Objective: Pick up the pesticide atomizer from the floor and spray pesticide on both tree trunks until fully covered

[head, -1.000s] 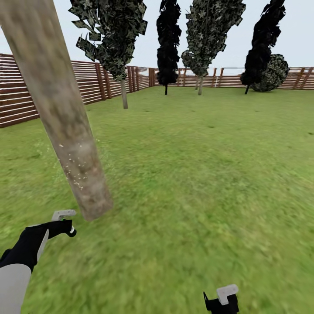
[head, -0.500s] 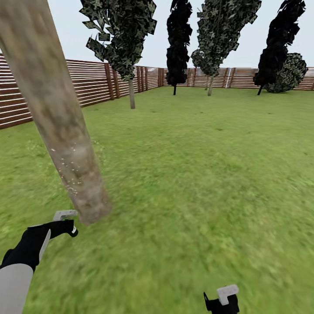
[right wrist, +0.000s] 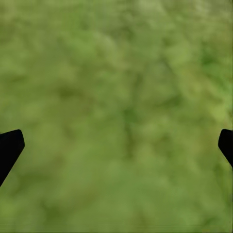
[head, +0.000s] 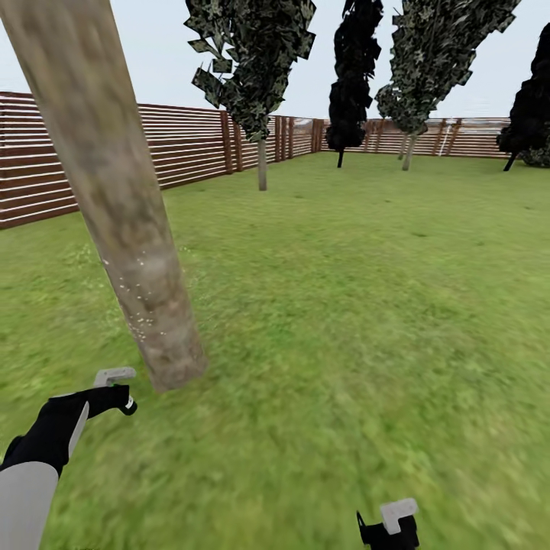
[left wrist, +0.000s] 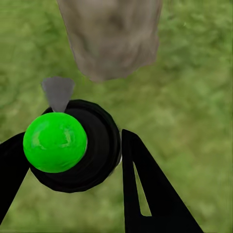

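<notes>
Green-capped atomizer (left wrist: 68, 145): small, rigid, likely light; we clamp its body in our left gripper (left wrist: 73, 170).
Trunk (head: 122, 206): just ahead of that gripper.
Right gripper (right wrist: 116, 145): spread wide, holding nothing.

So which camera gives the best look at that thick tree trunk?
The head view: the tree trunk rises there from the lawn out of frame. The left wrist view catches just its base beyond the held atomizer. The right wrist view has grass.
</notes>
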